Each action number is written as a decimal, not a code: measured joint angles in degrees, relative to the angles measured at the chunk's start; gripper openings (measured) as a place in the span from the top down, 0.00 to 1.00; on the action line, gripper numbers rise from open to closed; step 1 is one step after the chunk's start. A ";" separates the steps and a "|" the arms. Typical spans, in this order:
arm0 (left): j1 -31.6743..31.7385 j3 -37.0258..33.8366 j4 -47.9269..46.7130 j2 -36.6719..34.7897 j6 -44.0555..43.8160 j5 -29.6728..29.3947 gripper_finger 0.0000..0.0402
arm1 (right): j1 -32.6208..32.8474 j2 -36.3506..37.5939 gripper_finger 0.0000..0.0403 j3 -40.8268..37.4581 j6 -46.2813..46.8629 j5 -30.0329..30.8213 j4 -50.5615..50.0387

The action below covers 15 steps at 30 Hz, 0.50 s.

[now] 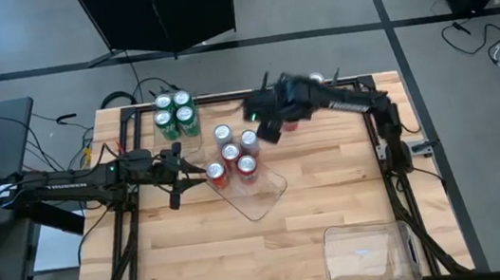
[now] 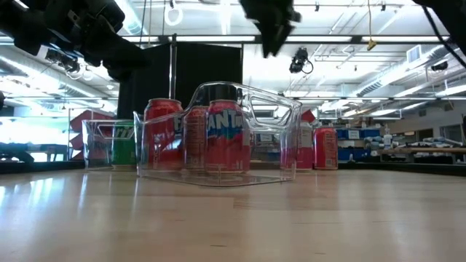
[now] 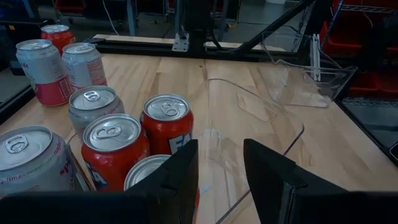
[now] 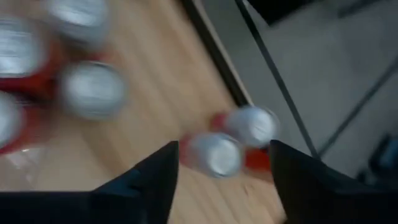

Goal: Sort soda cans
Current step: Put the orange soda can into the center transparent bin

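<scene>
Several red and silver-grey soda cans (image 1: 233, 154) stand upright in a clear tray (image 1: 266, 195) mid-table. The green cans (image 1: 175, 114) stand in another clear tray at the far left. Three more cans (image 4: 214, 154) stand on the bare wood near the far edge. My left gripper (image 1: 181, 173) is only partly open and level at the middle tray's left side, with the cans (image 3: 166, 118) just ahead of its fingers. My right gripper (image 1: 265, 124) is open and hovers high over the far side of the table, above those three loose cans.
An empty clear tray (image 1: 369, 254) sits at the near right corner. A black frame rail (image 1: 225, 95) runs along the table's far edge. Bare wood spreads across the near half of the table. Cables and a laptop lie off the table's left side.
</scene>
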<state>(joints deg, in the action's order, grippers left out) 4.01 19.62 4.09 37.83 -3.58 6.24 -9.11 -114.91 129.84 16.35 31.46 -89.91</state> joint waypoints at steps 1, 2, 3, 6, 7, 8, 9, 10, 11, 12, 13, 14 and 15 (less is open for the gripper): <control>0.00 0.00 -0.01 -0.01 -0.13 0.00 0.67 | -1.93 1.11 0.45 -1.83 0.21 -0.02 0.11; 0.00 0.00 -0.05 -0.01 -0.13 0.00 0.67 | -3.84 1.99 0.48 -3.83 0.24 -0.03 0.14; 0.00 0.00 -0.34 -0.01 -0.13 0.00 0.67 | -5.84 3.07 0.51 -6.08 0.25 -0.19 0.51; 0.00 0.00 -1.06 -0.01 -0.13 0.00 0.67 | -11.95 7.03 0.59 -13.78 0.15 -2.16 3.32; 0.00 0.00 -1.25 -0.01 -0.13 0.00 0.67 | -14.12 8.44 0.62 -16.62 -0.13 -3.35 5.06; 0.00 0.00 -1.32 -0.01 -0.13 0.00 0.67 | -16.21 9.95 0.64 -19.74 -0.56 -4.67 7.22; 0.00 0.00 -1.43 -0.01 -0.13 0.00 0.67 | -18.44 11.28 0.66 -22.87 -1.18 -6.32 9.67; 0.00 0.00 -1.57 -0.01 -0.13 0.01 0.67 | -20.63 12.52 0.67 -25.93 -1.85 -8.13 12.22; 0.00 0.00 -1.58 -0.01 -0.13 0.00 0.67 | -22.68 13.74 0.69 -28.86 -2.58 -10.18 14.92; 0.00 0.00 -1.55 0.00 -0.13 0.00 0.67 | -24.76 14.91 0.70 -31.44 -3.26 -12.40 17.67; 0.00 0.00 -1.54 -0.01 -0.15 0.00 0.67 | -26.79 16.07 0.70 -33.75 -4.11 -14.44 20.19; 0.00 0.00 -1.50 -0.01 -0.15 0.00 0.67 | -28.56 17.05 0.70 -35.75 -4.76 -15.99 22.59; 0.00 0.00 -1.47 -0.01 -0.15 0.00 0.67 | -30.24 17.68 0.71 -37.33 -5.17 -16.99 24.28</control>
<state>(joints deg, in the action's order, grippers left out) 4.01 19.62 2.61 37.82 -3.73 6.24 -39.35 -97.22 92.51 11.18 14.48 -65.63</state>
